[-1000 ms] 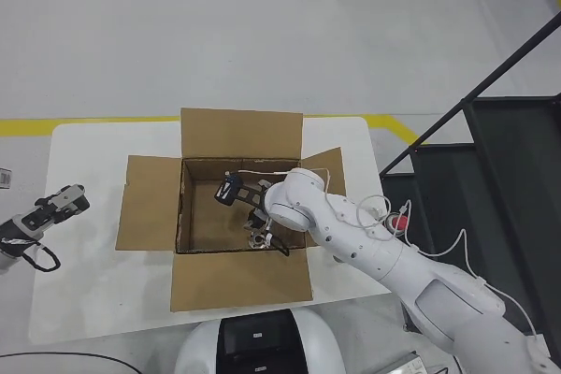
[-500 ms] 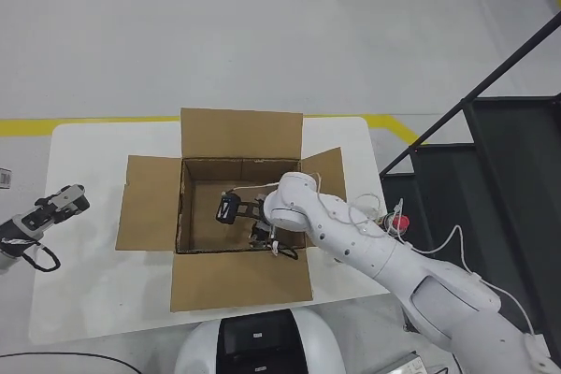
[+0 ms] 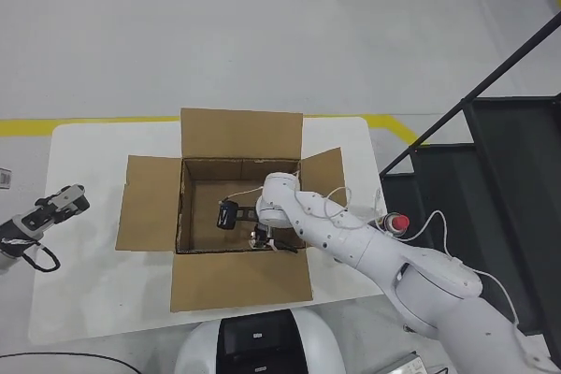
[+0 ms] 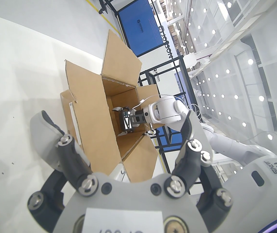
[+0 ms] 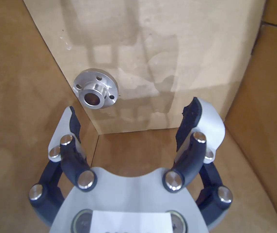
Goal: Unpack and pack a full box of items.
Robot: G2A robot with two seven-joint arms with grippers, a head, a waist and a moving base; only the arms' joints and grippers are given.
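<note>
White counter [image 3: 93, 159] carries an open cardboard box [image 3: 241, 131], all four flaps folded outward, set at about the counter's middle. Right arm [image 3: 355, 243] comes in from the counter's right side, over the box's right flap and down into the box. Right end effector [image 5: 131, 109] is low inside the box with its fingers spread wide and nothing between them; brown inner walls on both sides. Left end effector [image 3: 72, 196] hangs over the counter's left part, well apart from the box, pointed toward it, fingers spread, holding nothing. In the left wrist view the box and the other arm's end effector inside it sit farther off between the fingers. Small round metal flange [image 5: 94, 90] with a raised hub and bolt holes lies inside the box, on the paler panel right at its seam with a darker panel. It is just ahead of one right fingertip, off the gap's centre, not touched. Cannot tell which panel is the floor.
</note>
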